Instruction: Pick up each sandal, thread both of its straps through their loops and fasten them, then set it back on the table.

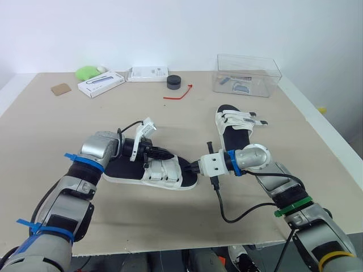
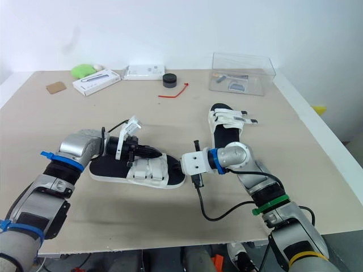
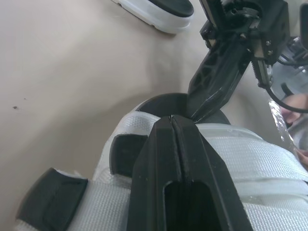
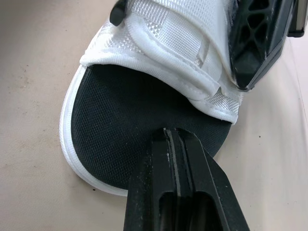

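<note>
Black-fingered left gripper (image 1: pixel 168 154) pressed together atop the white straps (image 1: pixel 161 171) of the near sandal (image 1: pixel 120 169), right gripper (image 1: pixel 193 168) likewise closed at that sandal's toe, sandal flat on the table (image 1: pixel 62 127) toward its near edge, second sandal (image 1: pixel 233 129) nearer the right edge.

It looks like a robotics lab or test room. A bare white wall (image 1: pixel 170 28) stands behind a plain beige table (image 1: pixel 170 221) scattered with unrelated props: a clear plastic box (image 1: pixel 248 75), flat white cardboard cartons (image 1: pixel 101 84) and a black round puck (image 1: pixel 173 81).
</note>
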### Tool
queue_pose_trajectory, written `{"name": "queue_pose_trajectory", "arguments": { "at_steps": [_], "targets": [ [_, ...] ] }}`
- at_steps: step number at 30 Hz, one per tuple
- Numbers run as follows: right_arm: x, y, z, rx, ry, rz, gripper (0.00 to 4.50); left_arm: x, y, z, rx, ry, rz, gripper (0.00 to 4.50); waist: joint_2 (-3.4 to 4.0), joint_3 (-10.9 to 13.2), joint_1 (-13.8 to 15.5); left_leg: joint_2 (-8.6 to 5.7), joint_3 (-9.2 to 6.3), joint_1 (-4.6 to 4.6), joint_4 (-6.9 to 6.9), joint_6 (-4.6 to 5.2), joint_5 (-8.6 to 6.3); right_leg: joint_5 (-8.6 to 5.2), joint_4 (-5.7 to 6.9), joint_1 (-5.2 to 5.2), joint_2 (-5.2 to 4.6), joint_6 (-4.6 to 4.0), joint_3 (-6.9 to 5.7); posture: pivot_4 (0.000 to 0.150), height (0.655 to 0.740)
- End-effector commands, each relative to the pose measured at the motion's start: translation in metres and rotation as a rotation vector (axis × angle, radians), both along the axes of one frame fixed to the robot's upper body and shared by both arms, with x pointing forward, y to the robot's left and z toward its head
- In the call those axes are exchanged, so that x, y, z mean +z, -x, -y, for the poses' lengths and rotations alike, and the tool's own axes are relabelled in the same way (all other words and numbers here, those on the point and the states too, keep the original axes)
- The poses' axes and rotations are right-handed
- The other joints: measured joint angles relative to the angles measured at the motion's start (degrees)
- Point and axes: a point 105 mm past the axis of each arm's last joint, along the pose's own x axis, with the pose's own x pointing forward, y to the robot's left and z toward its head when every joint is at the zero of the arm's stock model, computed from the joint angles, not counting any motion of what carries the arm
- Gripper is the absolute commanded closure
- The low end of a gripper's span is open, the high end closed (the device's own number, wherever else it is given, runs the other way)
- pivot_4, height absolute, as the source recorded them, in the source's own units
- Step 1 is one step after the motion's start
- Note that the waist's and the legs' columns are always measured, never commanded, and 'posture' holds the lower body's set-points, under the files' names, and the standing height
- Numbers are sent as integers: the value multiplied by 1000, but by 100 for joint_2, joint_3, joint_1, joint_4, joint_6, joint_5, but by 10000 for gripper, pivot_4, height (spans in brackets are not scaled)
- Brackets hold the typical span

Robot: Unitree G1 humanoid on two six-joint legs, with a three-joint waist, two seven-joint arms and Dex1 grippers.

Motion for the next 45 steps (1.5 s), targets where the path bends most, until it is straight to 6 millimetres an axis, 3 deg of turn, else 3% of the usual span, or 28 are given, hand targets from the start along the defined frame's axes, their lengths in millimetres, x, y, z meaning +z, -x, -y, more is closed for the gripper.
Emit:
{"name": "queue_pose_trajectory", "arguments": {
  "at_steps": [1, 5, 13, 17, 20, 21, 23, 26, 27, 28, 29, 31, 32, 38, 45],
  "targets": [
    [-33, 1, 21, -72, 131, -91, 45000, -2, -15, -6, 94, -40, 53, 44631, -1, -1, 2, -1, -1, 0, 1, 0, 0, 1, 0, 1, -2, 2, 0, 1500, 7400],
    [-34, 1, 20, -69, 132, -93, 45000, 7, -31, -18, 189, -41, 125, 44631, 0, -1, -1, -6, 5, 0, 3, 3, 3, 5, 0, 3, -5, 6, 1, 1500, 7400],
    [-33, 0, 25, -84, 129, -94, 45000, 56, -39, -53, 294, 26, 292, 44631, -3, 1, -2, -4, 2, -10, 2, 3, 2, 6, -1, -9, -6, 9, 1, 1500, 7400],
    [-25, -3, 28, -112, 95, -83, 45000, 75, -19, -61, 264, 92, 380, 44631, -2, 0, -1, -6, 4, -10, 1, 3, 2, 7, -1, -8, -15, 10, 1, 1500, 7400],
    [-14, -7, 33, -154, 38, -83, 45000, 70, 7, -69, 203, 37, 524, 44631, 2, 2, -2, -11, 9, -11, 1, 2, 2, 8, -2, -9, -32, 14, 5, 1500, 7400],
    [-9, -6, 35, -171, 6, -107, 45000, 59, 13, -74, 167, -63, 602, 42249, 1, 3, -2, -13, 7, -11, 0, 1, 1, 6, -2, -9, -51, 13, 4, 1500, 7400],
    [9, -2, 37, -198, -112, -157, 38619, 42, 24, -80, 93, -174, 677, 36770, 1, 4, 18, -13, 3, -18, 0, 1, 1, 6, -5, -14, -55, 10, 0, 1500, 7400],
    [32, 7, 40, -203, -256, -230, 26551, 30, 29, -89, 48, -239, 716, 22782, 6, 10, 116, -20, -15, -44, 1, 0, 1, 3, -8, -24, -71, -6, -26, 1500, 7400],
    [42, 10, 41, -211, -318, -258, 23471, 28, 30, -91, 35, -248, 717, 20221, 7, 11, 147, -21, -18, -52, 1, 1, 1, 5, -16, -26, -69, -10, -32, 1500, 7400],
    [52, 13, 43, -218, -375, -281, 16744, 28, 30, -91, 23, -250, 724, 13975, 9, 12, 152, -21, -23, -60, 0, 7, -3, 16, -29, -26, -63, -21, -39, 1500, 7400],
    [59, 15, 48, -238, -418, -301, 13491, 30, 31, -89, 5, -243, 738, 10337, 13, 14, 159, -20, -24, -63, 0, 14, -8, 17, -36, -27, -61, -22, -39, 1500, 7400],
    [67, 21, 56, -258, -461, -340, 2173, 32, 32, -82, -41, -245, 785, 94, 18, 17, 167, -18, -25, -82, 1, 30, -19, 16, -46, -36, -54, -20, -42, 1500, 7400],
    [70, 23, 58, -265, -474, -352, 477, 31, 32, -79, -64, -253, 807, 0, 17, 17, 169, -19, -27, -96, 1, 31, -21, 15, -46, -49, -51, -18, -45, 1500, 7400],
    [86, 38, 68, -284, -553, -395, 477, 31, 29, -44, -174, -203, 906, 0, 18, 17, 179, -27, -34, -145, 7, 58, -41, 19, -57, -82, -55, -11, -53, 1500, 7400],
    [77, 47, 70, -308, -512, -360, 477, 25, 29, -8, -286, -139, 931, 0, 19, 17, 168, -30, -31, -151, 23, 69, -49, 23, -61, -80, -50, 4, -59, 1500, 7400]
  ]
}}
